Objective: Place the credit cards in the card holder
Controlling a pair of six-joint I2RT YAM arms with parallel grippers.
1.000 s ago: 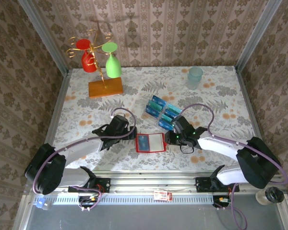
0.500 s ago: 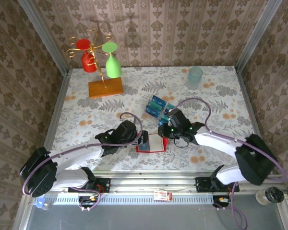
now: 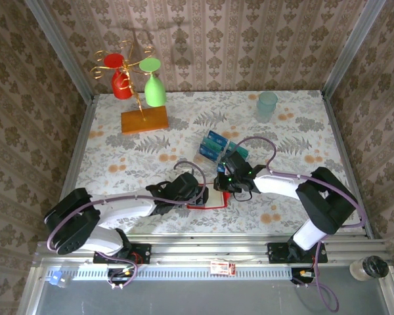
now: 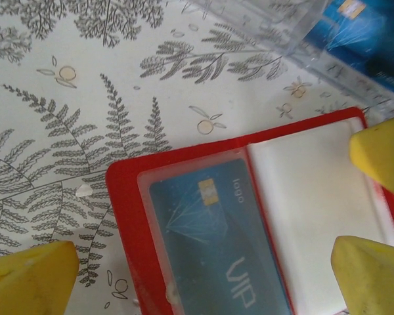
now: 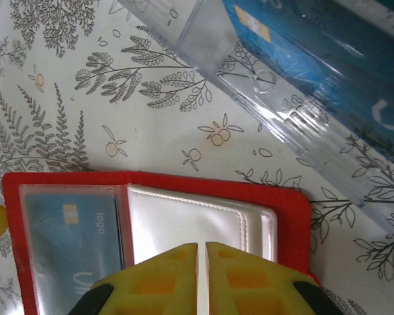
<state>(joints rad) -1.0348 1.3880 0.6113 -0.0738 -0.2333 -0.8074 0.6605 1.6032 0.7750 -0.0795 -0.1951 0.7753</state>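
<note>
Seen from above, the red card holder point(image 3: 215, 201) lies open on the floral desk point(image 3: 302, 190), and both arms bend in over it. The left gripper point(image 3: 196, 191) sits over its left half and the right gripper point(image 3: 224, 186) over its far right part. Just beyond the card holder stands a clear rack point(image 3: 231, 154) that carries the blue credit cards point(image 3: 215, 139). Well beyond the card holder to the left is a wooden-based stand point(image 3: 143, 119) with a red and a green cup hung on it. Well beyond it to the right is a pale blue cup point(image 3: 267, 105).

In the left wrist view the card holder point(image 4: 128, 216) is spread flat. A blue card point(image 4: 217, 249) with a gold chip lies in its left clear pocket, and the right pocket point(image 4: 315, 197) is blank white. The left gripper point(image 4: 197, 285) has its jaws wide apart. One yellow fingertip point(image 4: 26, 275) is off the card holder's left edge and the other is over the right pocket. Another yellow tip at the card holder's right edge belongs to the right gripper point(image 4: 384, 157). A corner of the rack point(image 4: 295, 33) shows beyond the card holder.

In the right wrist view the right gripper point(image 5: 201, 275) is over the card holder's point(image 5: 289, 216) blank pocket. Its jaws stand together with only a hairline slit between them. I cannot tell whether they pinch the clear sleeve. The blue card point(image 5: 72, 243) sits in the left pocket. The rack point(image 5: 276, 98) with its credit cards point(image 5: 328, 52) lies just beyond the card holder's right corner.
</note>
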